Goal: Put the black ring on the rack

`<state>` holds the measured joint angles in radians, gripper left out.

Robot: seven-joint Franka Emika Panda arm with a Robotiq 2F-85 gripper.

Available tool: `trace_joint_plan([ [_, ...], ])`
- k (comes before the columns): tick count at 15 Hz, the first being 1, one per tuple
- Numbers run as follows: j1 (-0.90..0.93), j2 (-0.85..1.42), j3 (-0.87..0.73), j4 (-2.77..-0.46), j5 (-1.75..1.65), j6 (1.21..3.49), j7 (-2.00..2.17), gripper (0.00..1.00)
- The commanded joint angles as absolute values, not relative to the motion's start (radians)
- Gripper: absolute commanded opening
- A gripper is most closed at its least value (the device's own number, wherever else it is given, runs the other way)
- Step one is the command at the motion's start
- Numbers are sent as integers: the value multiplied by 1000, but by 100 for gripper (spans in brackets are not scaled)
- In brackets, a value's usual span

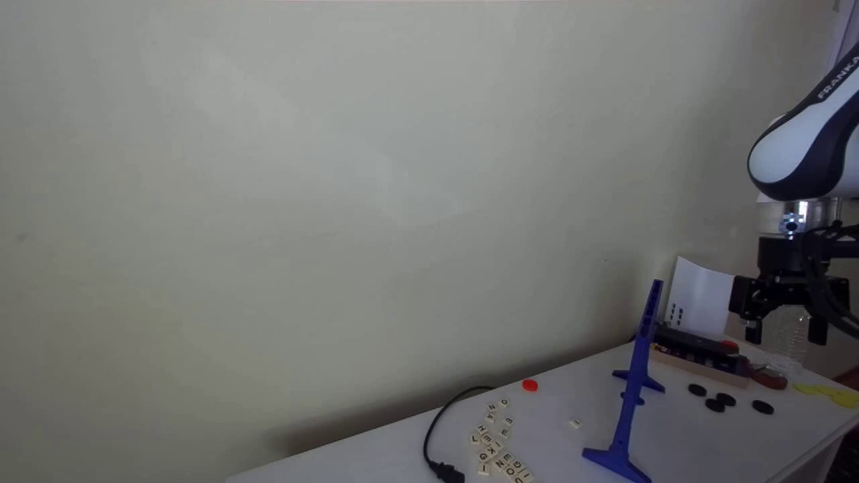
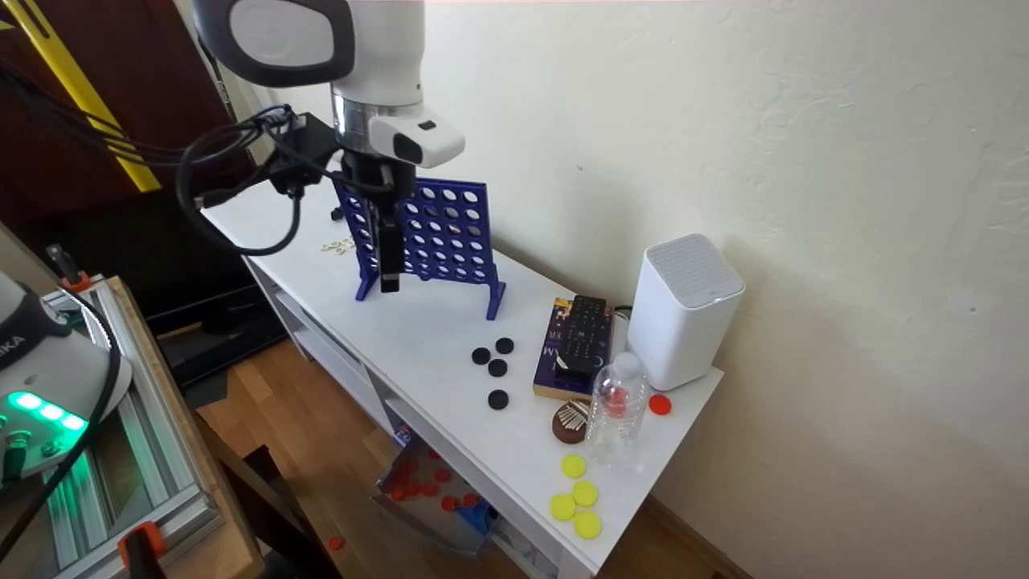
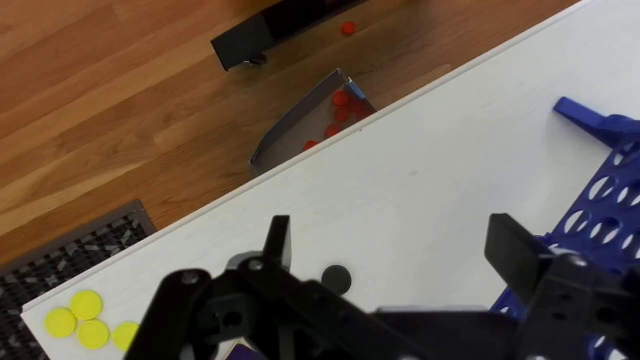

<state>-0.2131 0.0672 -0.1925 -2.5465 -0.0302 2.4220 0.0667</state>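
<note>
Black gripper hung spread, empty
Likely pre-grasp: a round black disc needed pinching for the perforated blue rack.

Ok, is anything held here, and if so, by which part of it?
Nothing is held: the gripper is open and empty, and the four black discs lie on the table.

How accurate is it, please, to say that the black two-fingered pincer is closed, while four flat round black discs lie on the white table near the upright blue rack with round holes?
The pincer is open, not closed: the wrist view shows its fingers apart. Four black discs do lie on the white table near the upright blue rack.
</note>
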Motion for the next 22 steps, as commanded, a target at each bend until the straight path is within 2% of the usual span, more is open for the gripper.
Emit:
trace_joint_plan([
  [1, -203, 243, -195, -2415, -49, 2442, 57, 100],
  [12, -256, 548, -176, -2156, -89, 2490, -278, 100],
  [20, -264, 552, -166, -2150, -70, 2475, -267, 100],
  [22, -274, 568, -158, -2148, -65, 2546, -283, 100],
])
